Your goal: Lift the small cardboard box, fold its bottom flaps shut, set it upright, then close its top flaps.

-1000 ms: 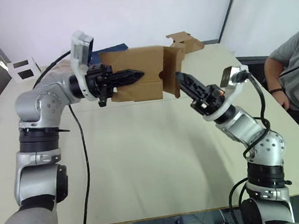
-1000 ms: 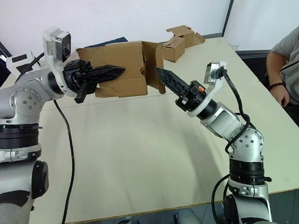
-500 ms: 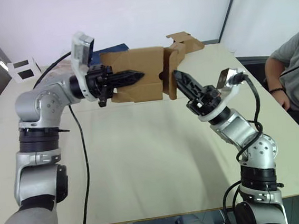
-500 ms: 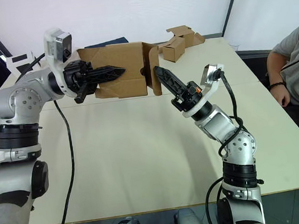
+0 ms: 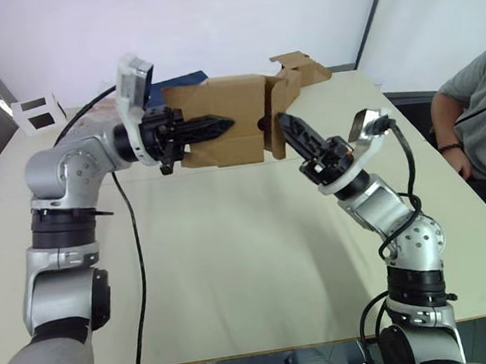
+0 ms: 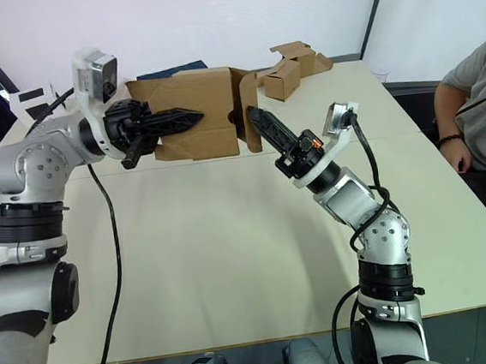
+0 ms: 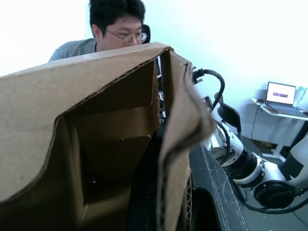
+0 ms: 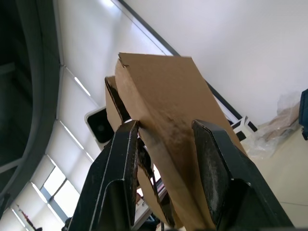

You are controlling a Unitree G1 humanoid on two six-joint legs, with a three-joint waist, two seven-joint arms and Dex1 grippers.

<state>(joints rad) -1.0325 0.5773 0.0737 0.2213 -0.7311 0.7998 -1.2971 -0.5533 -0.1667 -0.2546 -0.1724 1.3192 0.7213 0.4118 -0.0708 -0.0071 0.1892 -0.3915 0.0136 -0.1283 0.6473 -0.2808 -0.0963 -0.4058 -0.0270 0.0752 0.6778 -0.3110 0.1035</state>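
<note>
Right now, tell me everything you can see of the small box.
The box is plain brown corrugated cardboard, unprinted, held in the air above the table, lying on its side. The left gripper clamps the wall at its left end; the left wrist view looks into the open, empty interior. At the right end the flaps stand partly open, and the right gripper has its part-open fingertips against the outside of one flap. Nothing else touches it.

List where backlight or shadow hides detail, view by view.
Left wrist view: bright background, the small cardboard box deeply shadowed inside. Right wrist view: bright window strips leave the right gripper a dark silhouette. Eye views: evenly lit.
</note>
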